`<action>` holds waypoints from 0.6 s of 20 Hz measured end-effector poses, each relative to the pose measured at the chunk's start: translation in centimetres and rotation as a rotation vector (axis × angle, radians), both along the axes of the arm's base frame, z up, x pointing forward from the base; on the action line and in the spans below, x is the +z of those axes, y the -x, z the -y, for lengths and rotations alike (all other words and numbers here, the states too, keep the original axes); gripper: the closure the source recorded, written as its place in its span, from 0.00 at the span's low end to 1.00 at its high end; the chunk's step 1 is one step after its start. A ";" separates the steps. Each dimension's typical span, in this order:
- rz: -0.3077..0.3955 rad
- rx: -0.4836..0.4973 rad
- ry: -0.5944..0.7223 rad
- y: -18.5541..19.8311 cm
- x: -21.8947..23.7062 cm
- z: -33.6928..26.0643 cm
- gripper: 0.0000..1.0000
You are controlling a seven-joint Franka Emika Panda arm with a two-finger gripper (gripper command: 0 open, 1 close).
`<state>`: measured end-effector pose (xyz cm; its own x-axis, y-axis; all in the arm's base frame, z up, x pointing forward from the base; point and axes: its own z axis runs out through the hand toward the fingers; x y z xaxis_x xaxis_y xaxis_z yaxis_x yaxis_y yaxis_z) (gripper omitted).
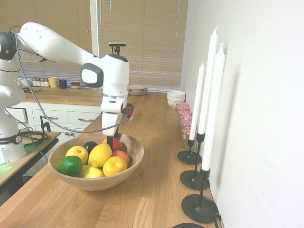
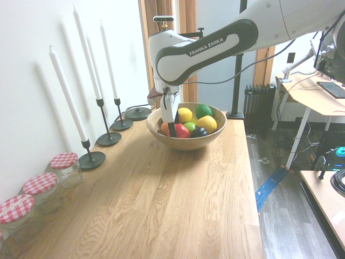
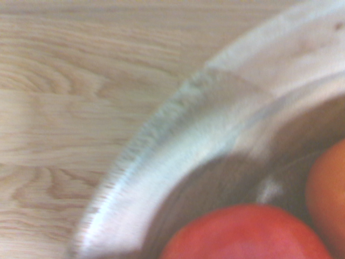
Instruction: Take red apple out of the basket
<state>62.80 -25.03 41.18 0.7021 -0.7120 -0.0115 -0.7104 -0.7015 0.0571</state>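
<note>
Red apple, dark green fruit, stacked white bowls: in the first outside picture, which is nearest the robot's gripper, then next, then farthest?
1. Red apple: nearest, right by the gripper.
2. Dark green fruit: same basket, picture's left side.
3. White bowls: farthest, back along the counter.

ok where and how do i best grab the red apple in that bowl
Best gripped around its rounded sides, coming straight down from above. The red apple is round with no handle, its top is exposed, and it sits inside the rim of the basket beside other fruit, so a low sideways approach would likely hit the rim or neighbours.
</note>
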 end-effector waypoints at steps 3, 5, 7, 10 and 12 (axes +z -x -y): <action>0.001 -0.010 -0.005 0.3 -0.3 0.3 1.00; 0.005 -0.013 -0.006 0.5 -0.5 0.4 1.00; 0.003 -0.015 -0.009 0.7 -0.8 0.4 1.00; 0.011 -0.017 -0.008 1.0 -0.8 0.4 1.00; 0.012 -0.019 -0.010 1.2 -0.7 0.3 1.00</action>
<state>61.61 -25.37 40.49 0.6883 -0.7253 -0.0101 -0.7244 -0.6881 0.0414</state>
